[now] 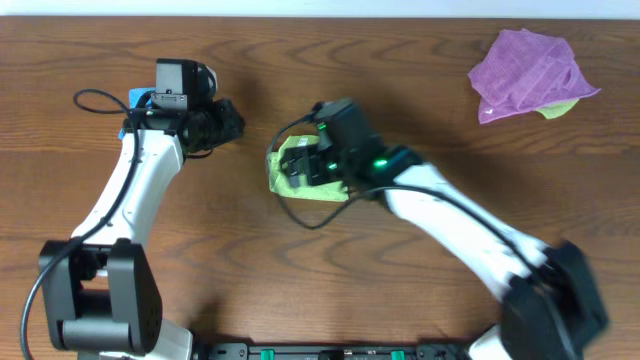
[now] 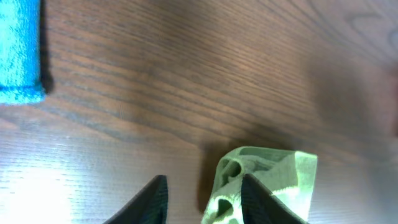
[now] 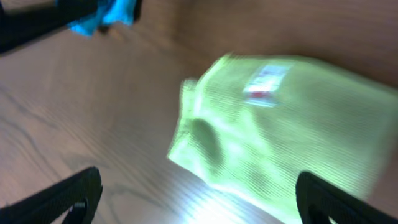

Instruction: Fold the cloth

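Note:
The lime-green cloth [image 1: 300, 175] lies folded on the wooden table near the middle, partly under my right gripper [image 1: 312, 160]. In the right wrist view the cloth [image 3: 280, 130] shows its small white tag [image 3: 264, 83], and my right gripper [image 3: 199, 202] is open above it, holding nothing. In the left wrist view a folded end of the cloth [image 2: 264, 180] sits beside the right finger of my left gripper [image 2: 204, 199], which is open and empty. My left gripper [image 1: 228, 125] hovers left of the cloth in the overhead view.
A purple cloth [image 1: 530, 72] lies crumpled at the back right, with a bit of green fabric [image 1: 558, 108] under it. A bright blue folded cloth [image 2: 20, 53] lies at the back left, mostly hidden by the left arm in the overhead view [image 1: 138, 98].

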Controlling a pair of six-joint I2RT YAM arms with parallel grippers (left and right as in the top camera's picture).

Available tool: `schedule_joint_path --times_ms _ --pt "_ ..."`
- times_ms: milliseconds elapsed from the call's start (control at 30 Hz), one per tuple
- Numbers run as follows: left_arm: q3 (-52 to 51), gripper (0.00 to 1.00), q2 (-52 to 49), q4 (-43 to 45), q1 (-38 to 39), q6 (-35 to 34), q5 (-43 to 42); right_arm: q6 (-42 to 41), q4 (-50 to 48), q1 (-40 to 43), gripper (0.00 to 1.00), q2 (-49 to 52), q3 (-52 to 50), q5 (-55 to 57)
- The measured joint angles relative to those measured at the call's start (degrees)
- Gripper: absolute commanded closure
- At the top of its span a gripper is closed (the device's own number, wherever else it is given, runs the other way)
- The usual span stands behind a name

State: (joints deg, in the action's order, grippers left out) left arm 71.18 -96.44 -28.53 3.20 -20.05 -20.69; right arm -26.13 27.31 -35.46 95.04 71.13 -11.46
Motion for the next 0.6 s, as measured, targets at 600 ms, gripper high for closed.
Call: schedule_joint_path --times_ms 600 --pt "0.0 0.05 3.7 -6.1 0.0 -0.2 -2.6 13.2 37.4 21.4 0.01 -45.0 -0.8 11.7"
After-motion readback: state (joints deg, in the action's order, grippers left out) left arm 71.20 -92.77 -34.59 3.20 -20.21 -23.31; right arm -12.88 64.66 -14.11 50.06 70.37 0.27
